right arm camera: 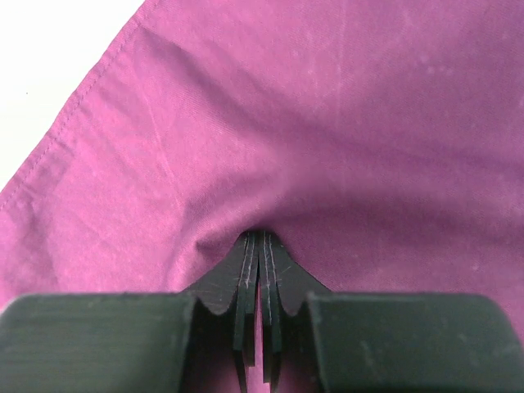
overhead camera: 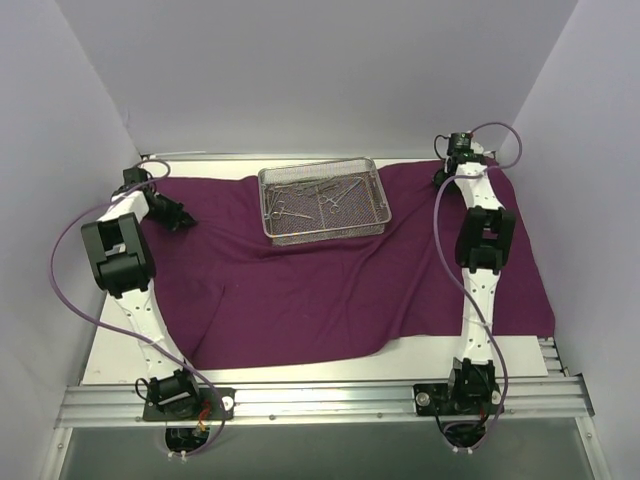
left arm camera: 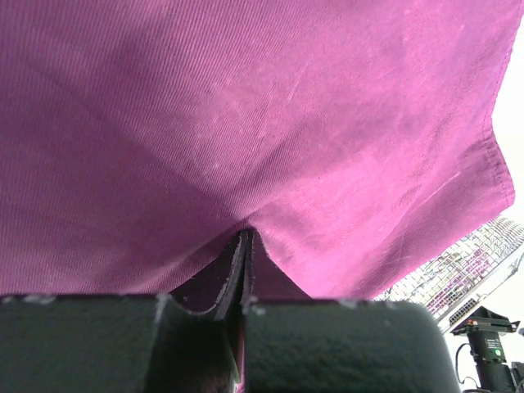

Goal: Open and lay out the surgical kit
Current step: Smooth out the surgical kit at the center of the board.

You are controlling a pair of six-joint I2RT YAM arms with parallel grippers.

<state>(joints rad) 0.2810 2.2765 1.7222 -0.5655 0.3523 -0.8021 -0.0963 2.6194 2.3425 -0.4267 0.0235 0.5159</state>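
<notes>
The deep-purple cloth wrap [overhead camera: 330, 290] lies spread open over the table. On its far middle stands the silver wire-mesh tray [overhead camera: 325, 236], with several slim steel instruments [overhead camera: 320, 195] inside. My left gripper [overhead camera: 188, 218] sits low at the cloth's far left and is shut on a pinch of cloth [left arm camera: 246, 106]; the fabric puckers at the tips of the left gripper [left arm camera: 246, 237]. My right gripper [overhead camera: 441, 178] is at the far right corner. The right gripper [right arm camera: 262, 237] is likewise shut on a fold of the cloth [right arm camera: 327, 106]. The tray [left arm camera: 467, 262] shows at the left wrist view's right edge.
White table surface [overhead camera: 120, 350] shows along the left and front of the cloth. An aluminium rail [overhead camera: 320, 400] carries both arm bases at the near edge. White walls close in on the left, right and back. A black part of the right arm [left arm camera: 491, 352] shows beyond the tray.
</notes>
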